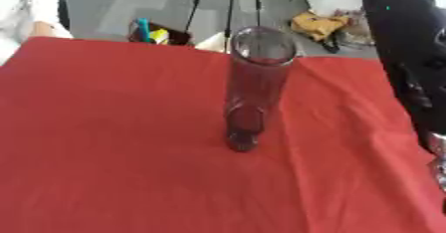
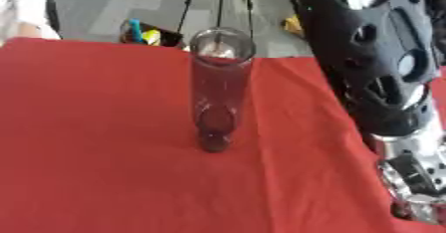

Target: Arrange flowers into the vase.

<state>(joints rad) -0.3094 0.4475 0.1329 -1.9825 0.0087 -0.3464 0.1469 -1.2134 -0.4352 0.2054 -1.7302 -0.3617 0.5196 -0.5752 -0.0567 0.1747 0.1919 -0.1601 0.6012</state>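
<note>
A tall clear glass vase (image 1: 253, 87) stands upright near the middle of the table, on the red tablecloth (image 1: 104, 142) that covers everything in front of me. Its round mouth (image 1: 263, 46) is open toward me and its narrow base sits flat on the cloth; I can make out nothing standing in it, though the glass is hazy. My right arm (image 2: 375, 58) comes down along the right side of the view, black casing with round cut-outs up high and silver joints lower down, and it hangs beside the vase without touching it. My right hand (image 2: 416, 189) is out of view, above the top edge; I cannot tell whether its fingers are spread, pressed together or pinching anything, since they are cut off by the edge. My left hand shows in neither view. No flowers lie on the visible stretch of cloth. Beyond the far edge of the table there is grey floor, thin black tripod legs (image 1: 228, 8), a small box with a blue and a yellow thing (image 1: 150, 32) in it, and a yellowish bundle (image 1: 319, 24) on the floor.
</note>
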